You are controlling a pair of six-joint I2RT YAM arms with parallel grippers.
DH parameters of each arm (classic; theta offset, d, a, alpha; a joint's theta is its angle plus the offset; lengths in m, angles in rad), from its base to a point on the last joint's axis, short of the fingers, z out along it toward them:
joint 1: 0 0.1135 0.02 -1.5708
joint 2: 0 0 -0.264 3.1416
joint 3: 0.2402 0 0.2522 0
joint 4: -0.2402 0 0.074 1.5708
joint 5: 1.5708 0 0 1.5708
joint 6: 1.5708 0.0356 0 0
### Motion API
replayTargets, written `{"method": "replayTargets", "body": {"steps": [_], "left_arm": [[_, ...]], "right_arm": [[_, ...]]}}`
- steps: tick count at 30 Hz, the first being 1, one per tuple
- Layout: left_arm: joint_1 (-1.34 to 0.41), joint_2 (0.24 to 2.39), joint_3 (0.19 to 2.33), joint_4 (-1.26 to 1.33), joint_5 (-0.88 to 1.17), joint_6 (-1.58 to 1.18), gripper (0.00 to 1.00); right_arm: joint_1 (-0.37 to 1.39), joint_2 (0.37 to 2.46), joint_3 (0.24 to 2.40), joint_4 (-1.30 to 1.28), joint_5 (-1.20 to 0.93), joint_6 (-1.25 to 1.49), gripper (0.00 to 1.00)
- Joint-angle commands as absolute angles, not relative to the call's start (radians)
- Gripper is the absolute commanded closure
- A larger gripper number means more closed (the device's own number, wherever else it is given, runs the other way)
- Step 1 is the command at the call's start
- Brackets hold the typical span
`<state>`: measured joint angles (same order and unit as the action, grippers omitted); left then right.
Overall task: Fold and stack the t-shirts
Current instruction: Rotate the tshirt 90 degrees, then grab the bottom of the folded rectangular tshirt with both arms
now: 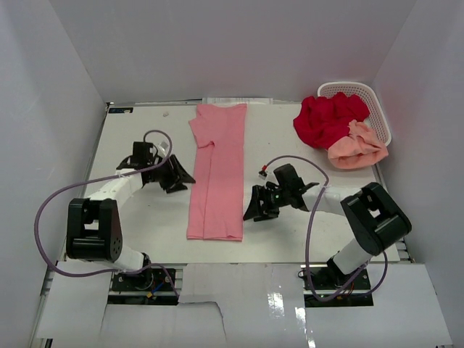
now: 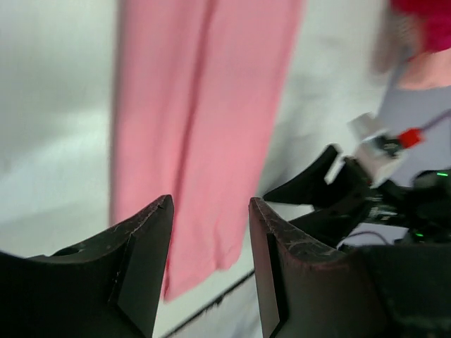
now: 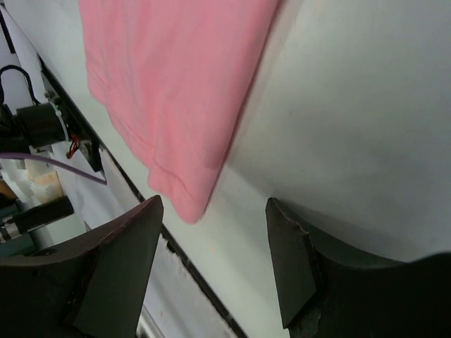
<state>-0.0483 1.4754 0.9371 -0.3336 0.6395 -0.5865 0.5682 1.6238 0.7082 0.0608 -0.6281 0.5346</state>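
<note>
The medium pink t-shirt lies folded into a long narrow strip down the middle of the table; it also shows in the left wrist view and the right wrist view. My left gripper is open and empty just left of the strip. My right gripper is open and empty just right of the strip's near end. The deep red t-shirt lies crumpled at the back right, and the pale peach-salmon t-shirt is bunched beside it.
A white perforated basket stands at the back right corner, with the red and peach shirts spilling from it. White walls enclose the table on three sides. The table's near edge runs close under the right gripper.
</note>
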Motion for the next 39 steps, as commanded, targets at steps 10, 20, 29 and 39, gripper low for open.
{"method": "replayTargets", "body": {"steps": [10,20,29,39], "left_arm": [[-0.098,1.276,0.709,-0.686,0.515,-0.577,0.43],[-0.101,1.177,0.594,-0.761,0.420,-0.673,0.43],[-0.101,1.212,0.586,-0.775,0.347,-0.730,0.43],[-0.101,1.210,0.603,-0.773,0.351,-0.730,0.43]], "right_arm": [[0.759,1.400,0.466,0.282,-0.493,0.943,0.37],[0.873,1.462,0.377,0.486,-0.378,1.199,0.40],[0.874,1.427,0.348,0.456,-0.281,1.230,0.43],[0.893,1.523,0.393,0.475,-0.310,1.230,0.47]]}}
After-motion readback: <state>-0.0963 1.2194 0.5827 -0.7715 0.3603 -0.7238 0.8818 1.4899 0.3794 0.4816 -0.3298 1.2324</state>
